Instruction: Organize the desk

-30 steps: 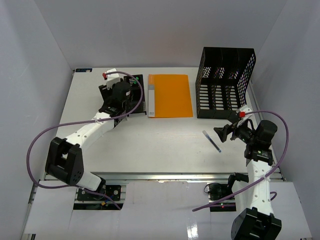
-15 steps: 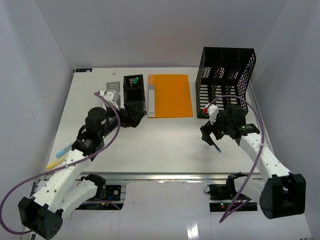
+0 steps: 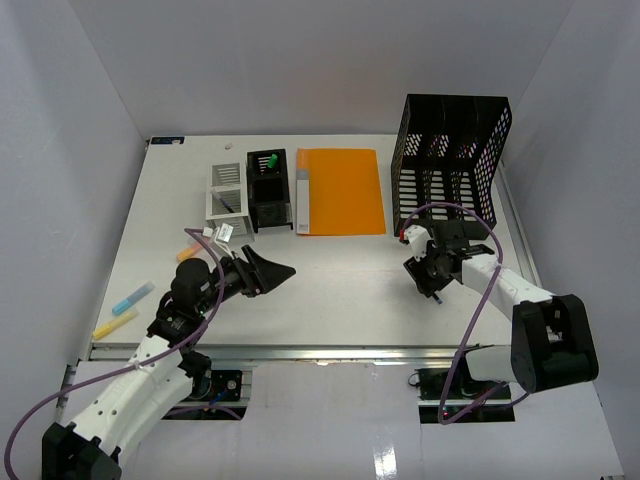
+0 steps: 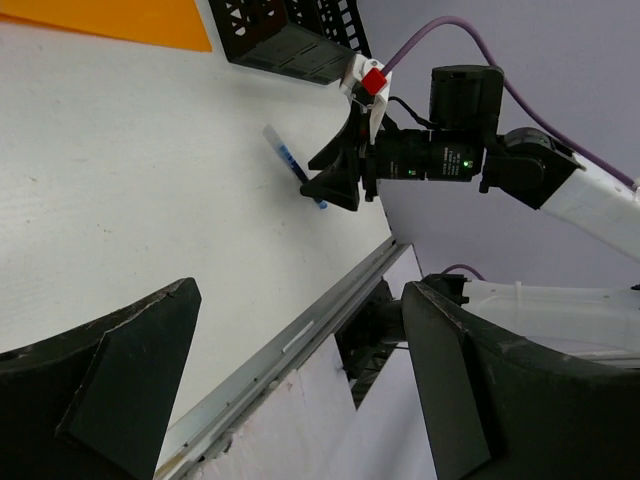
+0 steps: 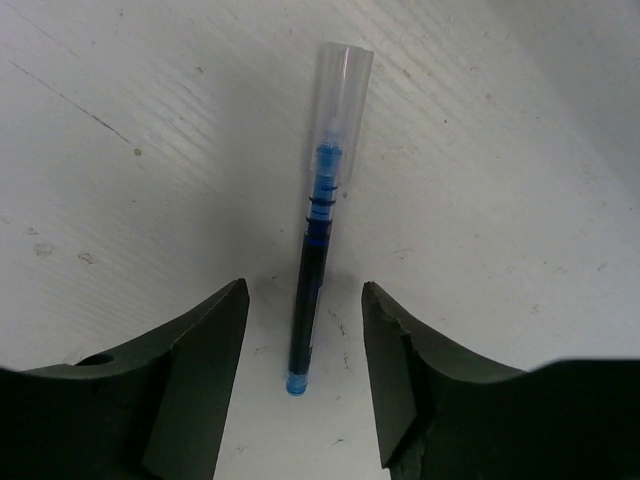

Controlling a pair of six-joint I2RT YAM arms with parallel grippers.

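The desk (image 3: 330, 290) is a white tabletop with a metal rail (image 3: 330, 352) along its front edge. A blue pen with a clear cap (image 5: 318, 270) lies flat on it. My right gripper (image 5: 305, 340) is open, its two fingers on either side of the pen's back end, close to the surface. In the top view the right gripper (image 3: 432, 285) is right of centre, in front of the black rack. My left gripper (image 3: 280, 272) is open and empty, held above the desk left of centre and pointing right. The left wrist view shows the right gripper (image 4: 335, 185) over the pen (image 4: 290, 160).
An orange folder (image 3: 340, 190) lies at the back centre. A black mesh file rack (image 3: 450, 160) stands at the back right. A black pen holder (image 3: 267, 190) and a grey mesh holder (image 3: 227, 200) stand left of the folder. Blue (image 3: 132, 297), yellow (image 3: 115, 323) and orange (image 3: 188, 253) highlighters lie at the left.
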